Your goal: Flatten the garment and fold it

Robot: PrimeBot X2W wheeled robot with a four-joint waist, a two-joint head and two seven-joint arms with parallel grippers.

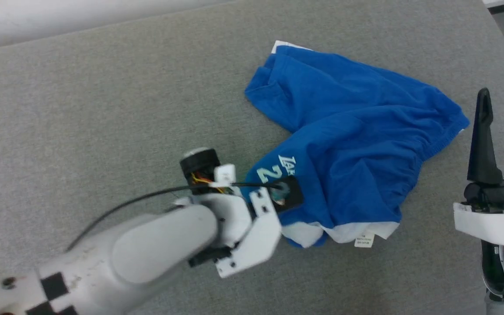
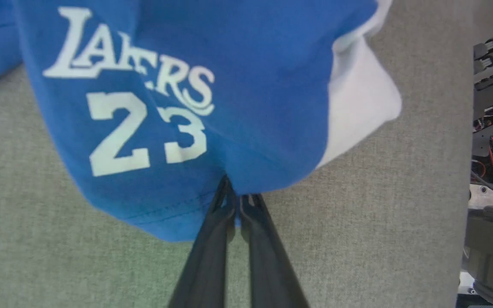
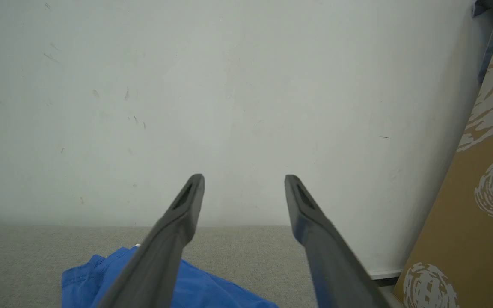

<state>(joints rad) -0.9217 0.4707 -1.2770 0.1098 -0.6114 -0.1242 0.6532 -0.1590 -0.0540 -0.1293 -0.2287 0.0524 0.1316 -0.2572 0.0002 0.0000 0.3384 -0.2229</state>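
The garment (image 1: 357, 144), crumpled royal-blue shorts with white hem bands and a white "23", lies on the grey fabric tabletop (image 1: 103, 109). The left gripper (image 2: 237, 192) is clamped on its near hem edge. The right gripper (image 3: 244, 184) stands with fingers apart, empty. This looks like the flattening step, and the next move probably calls for drawing that hem outward.

Grey cloth-covered surface (image 1: 103, 109) carries one item: the garment (image 1: 357, 131), blue shorts, lying crumpled, white hem band (image 1: 348, 232) and label (image 1: 364, 239) exposed.
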